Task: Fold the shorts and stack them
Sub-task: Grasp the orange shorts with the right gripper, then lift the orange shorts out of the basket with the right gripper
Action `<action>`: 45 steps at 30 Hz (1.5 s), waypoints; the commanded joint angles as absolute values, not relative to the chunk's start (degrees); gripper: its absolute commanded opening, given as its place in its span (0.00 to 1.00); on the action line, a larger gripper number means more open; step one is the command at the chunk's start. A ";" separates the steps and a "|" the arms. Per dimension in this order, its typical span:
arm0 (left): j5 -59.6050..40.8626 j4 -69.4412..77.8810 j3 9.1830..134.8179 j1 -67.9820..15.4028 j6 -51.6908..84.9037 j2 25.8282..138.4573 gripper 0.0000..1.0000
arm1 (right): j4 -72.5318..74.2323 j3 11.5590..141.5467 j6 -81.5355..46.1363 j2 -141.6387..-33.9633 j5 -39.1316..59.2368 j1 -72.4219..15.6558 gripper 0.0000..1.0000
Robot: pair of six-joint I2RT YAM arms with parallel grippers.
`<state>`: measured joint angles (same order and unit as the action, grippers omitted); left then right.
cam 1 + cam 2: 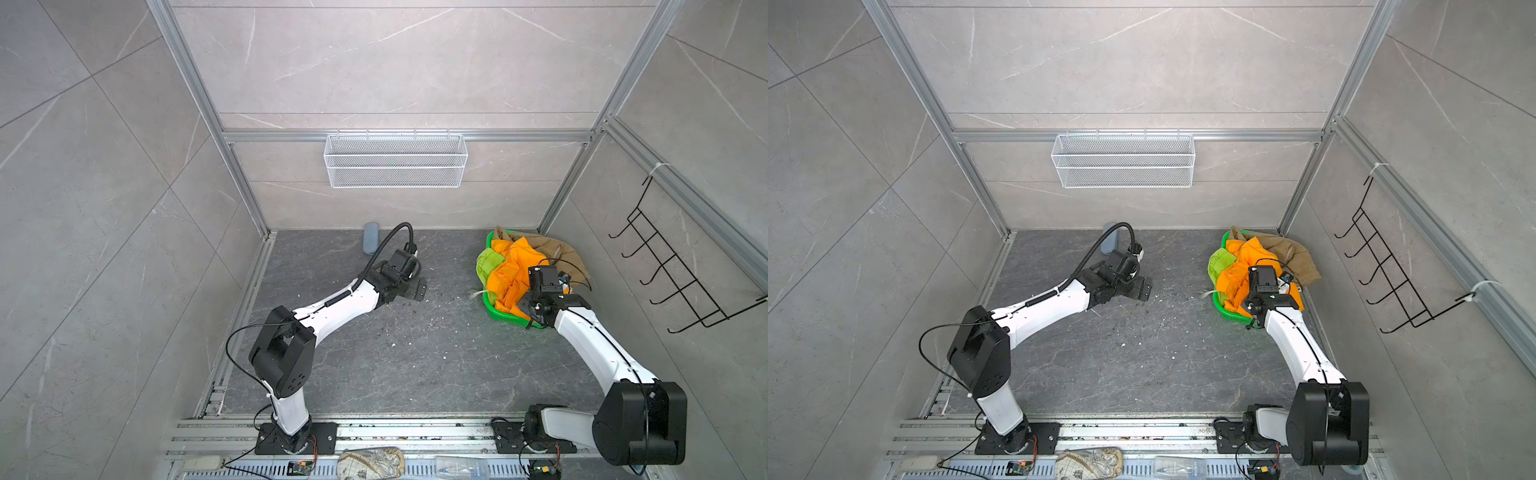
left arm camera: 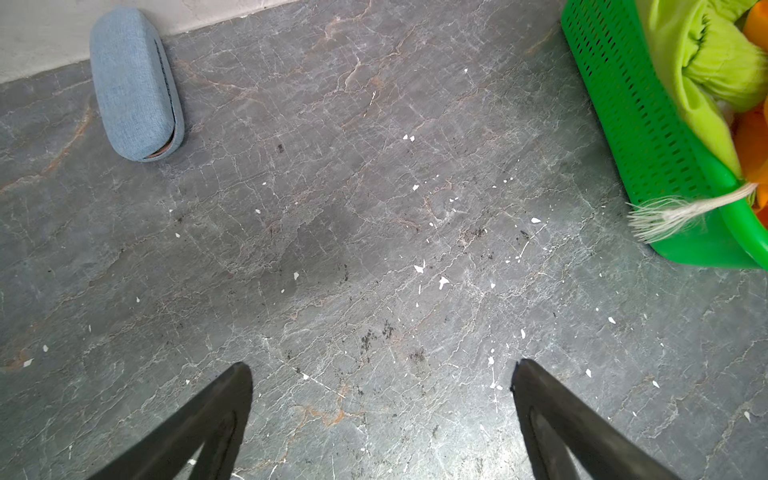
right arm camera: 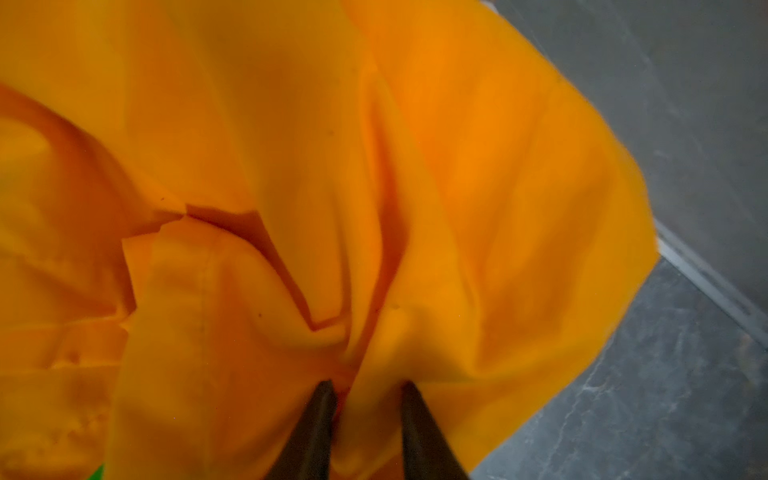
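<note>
The shorts are piled in a green plastic basket [image 1: 498,314] [image 1: 1230,316] at the back right. The orange shorts [image 1: 509,266] [image 1: 1237,270] lie on top. The lime green shorts [image 1: 490,262] [image 2: 706,54] are at the pile's left, and the khaki shorts [image 1: 548,245] [image 1: 1289,249] hang over its far side. My right gripper [image 3: 365,384] is down in the pile, its jaws shut on a fold of the orange shorts [image 3: 291,166]. My left gripper [image 2: 380,368] [image 1: 417,286] hovers wide open over bare floor left of the basket [image 2: 631,104], holding nothing.
A blue-grey glasses case [image 1: 370,237] [image 2: 135,83] lies by the back wall. A frayed white drawstring [image 2: 685,210] dangles over the basket rim. A white wire basket [image 1: 395,162] hangs on the back wall. A black hook rack [image 1: 673,266] hangs on the right wall.
</note>
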<state>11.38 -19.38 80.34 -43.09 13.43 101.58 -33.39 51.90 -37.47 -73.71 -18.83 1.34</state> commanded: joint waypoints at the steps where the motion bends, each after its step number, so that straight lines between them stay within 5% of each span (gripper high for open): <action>1: 10.72 -19.30 82.61 -42.98 11.88 101.06 1.00 | -31.36 51.98 -36.62 -74.56 -14.31 2.65 0.02; 14: 13.83 -23.30 85.67 -42.94 8.40 97.70 1.00 | -36.03 63.07 -31.54 -73.15 -10.37 3.69 0.00; 26: 7.44 -33.10 95.27 -36.74 11.08 96.39 1.00 | -42.27 97.04 -27.02 -78.45 2.05 1.83 0.00; 35: 4.45 -34.57 94.93 -29.57 14.11 90.10 1.00 | -49.43 128.72 -23.32 -92.18 -0.97 -21.78 0.00; 40: -1.14 -35.58 89.04 -22.51 21.67 84.90 1.00 | -51.67 134.27 -21.90 -101.44 -4.04 -37.95 0.00; 42: -2.49 -34.74 85.26 -20.50 23.06 82.38 1.00 | -55.11 135.21 -21.38 -105.98 -9.36 -42.45 0.29; 45: -2.69 -34.78 80.53 -18.57 23.50 78.33 1.00 | -59.93 135.46 -23.64 -110.78 -14.51 -45.06 0.43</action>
